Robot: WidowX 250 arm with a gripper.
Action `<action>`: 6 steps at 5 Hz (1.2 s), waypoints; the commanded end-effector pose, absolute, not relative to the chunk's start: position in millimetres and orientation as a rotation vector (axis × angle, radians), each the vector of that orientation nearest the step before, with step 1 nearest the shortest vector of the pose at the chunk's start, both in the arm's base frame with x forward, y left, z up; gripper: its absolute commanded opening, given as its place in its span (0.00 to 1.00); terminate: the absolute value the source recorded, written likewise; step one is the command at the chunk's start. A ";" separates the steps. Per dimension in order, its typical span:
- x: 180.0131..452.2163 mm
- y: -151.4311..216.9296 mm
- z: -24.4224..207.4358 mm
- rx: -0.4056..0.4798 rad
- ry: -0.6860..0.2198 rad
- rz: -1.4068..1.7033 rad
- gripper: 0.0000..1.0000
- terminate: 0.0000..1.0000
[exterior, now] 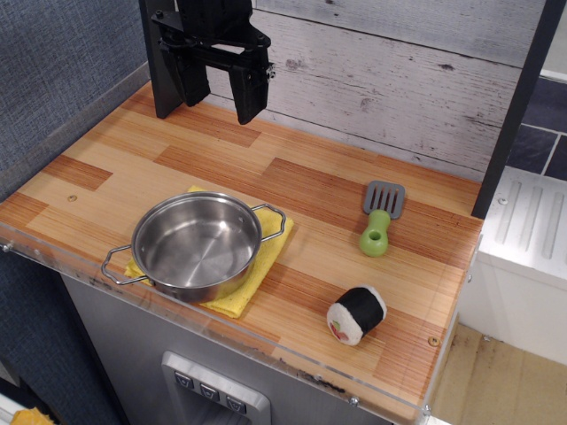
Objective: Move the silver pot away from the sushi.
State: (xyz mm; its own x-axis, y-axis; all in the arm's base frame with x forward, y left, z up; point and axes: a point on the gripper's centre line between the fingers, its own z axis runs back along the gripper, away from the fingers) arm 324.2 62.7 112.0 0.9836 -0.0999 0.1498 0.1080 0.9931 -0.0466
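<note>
The silver pot (197, 245) sits upright and empty on a yellow cloth (268, 251) near the front left of the wooden counter. Its two wire loop handles point front-left and back-right. The sushi (356, 314) lies on its side near the front edge, to the right of the pot and apart from it. My black gripper (211, 99) hangs open at the back left, well above and behind the pot, holding nothing.
A grey spatula with a green handle (380, 219) lies at the right, behind the sushi. A plank wall (399, 80) stands at the back. The counter's front edge has a clear plastic lip (266, 359). A white sink area (532, 230) lies to the right.
</note>
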 end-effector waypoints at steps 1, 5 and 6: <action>324.2 62.7 112.0 -0.055 -0.148 -0.105 1.00 0.00; 267.8 89.8 79.5 -0.180 -0.086 -0.232 1.00 0.00; 267.3 92.3 65.1 -0.161 -0.043 -0.261 1.00 0.00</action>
State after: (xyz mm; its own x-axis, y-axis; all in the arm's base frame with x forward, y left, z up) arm 264.3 91.8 54.6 0.9695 -0.2425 0.0357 0.2450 0.9541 -0.1724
